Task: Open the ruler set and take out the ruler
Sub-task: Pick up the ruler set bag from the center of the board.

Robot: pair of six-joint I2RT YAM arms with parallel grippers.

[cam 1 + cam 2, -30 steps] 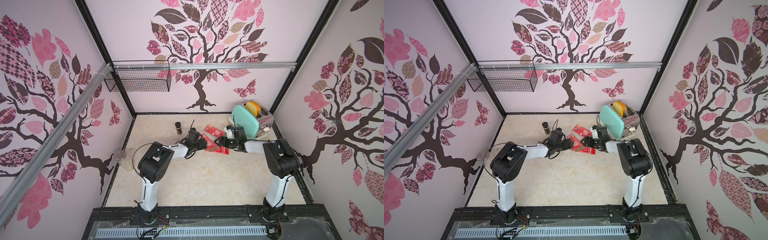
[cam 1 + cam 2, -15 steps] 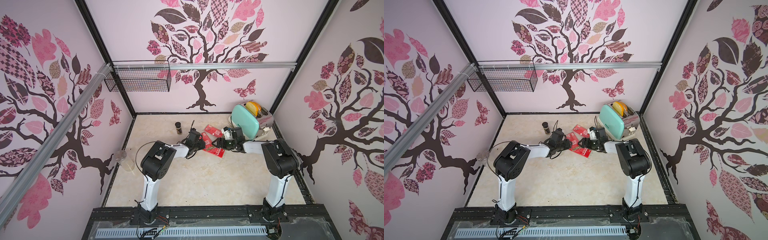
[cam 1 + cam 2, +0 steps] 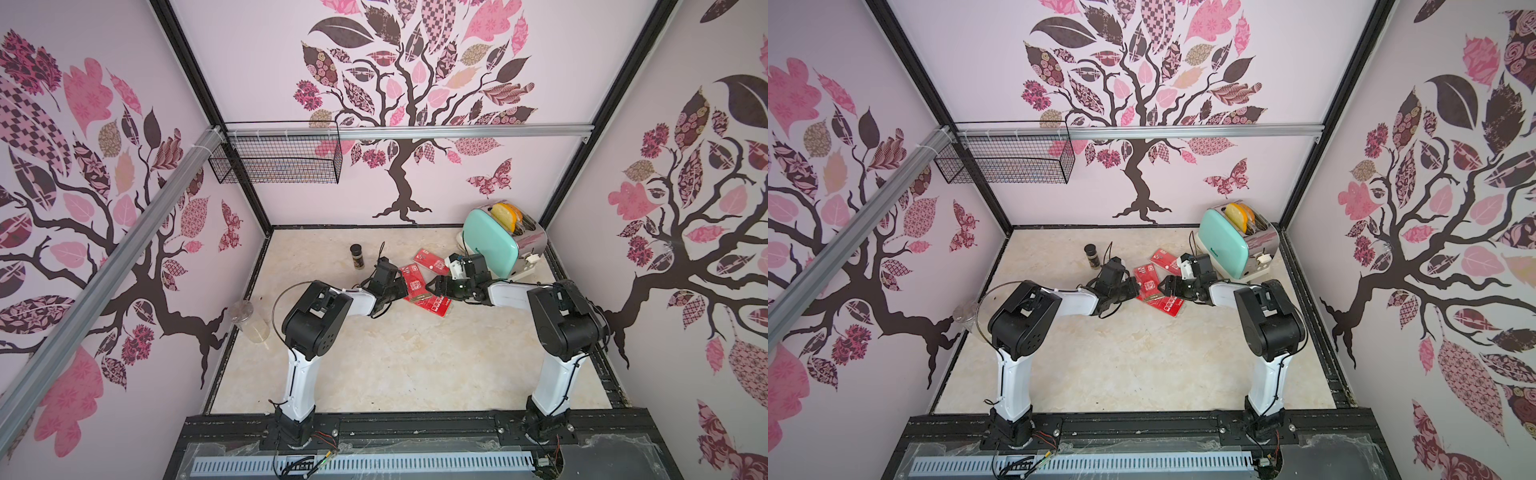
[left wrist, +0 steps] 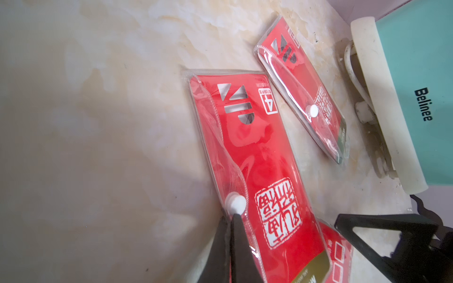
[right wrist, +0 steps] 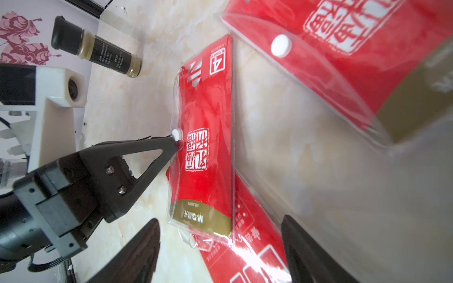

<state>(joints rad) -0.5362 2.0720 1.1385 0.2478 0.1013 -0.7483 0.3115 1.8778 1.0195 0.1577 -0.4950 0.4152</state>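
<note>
Three red pouches lie clustered far-centre on the table (image 3: 395,353), just left of the mint toaster (image 3: 492,245); a spice jar (image 3: 357,255) stands further left, apart. Target ruler set (image 4: 257,152) is the middle pouch, lying flat with its long axis running near to far. Its near end overlaps a third pouch (image 5: 245,257). A second pouch (image 4: 306,93) lies beyond it toward the toaster, not touching. Cannot make out the ruler on its own; presumably it sits inside, behind the red card. The left gripper (image 4: 232,218) reaches in low from the left, jaws pressed together and tips at the white snap (image 4: 235,203), apparently pinching the edge of the clear flap (image 4: 215,137) right beside it. Sensible spot: the snap keeps the flap down, so a pull there should pop it with least slack. The right gripper (image 5: 220,218) hovers at the pouch's near end with jaws spread wide, touching nothing as far as I can tell. It is likely placed to pin the pouch body while the flap peels. Snap looks closed, so this is the opening step, early in the task. Risks: the thin film slips out of the pinch, or the whole pouch lifts if left unpinned.
</note>
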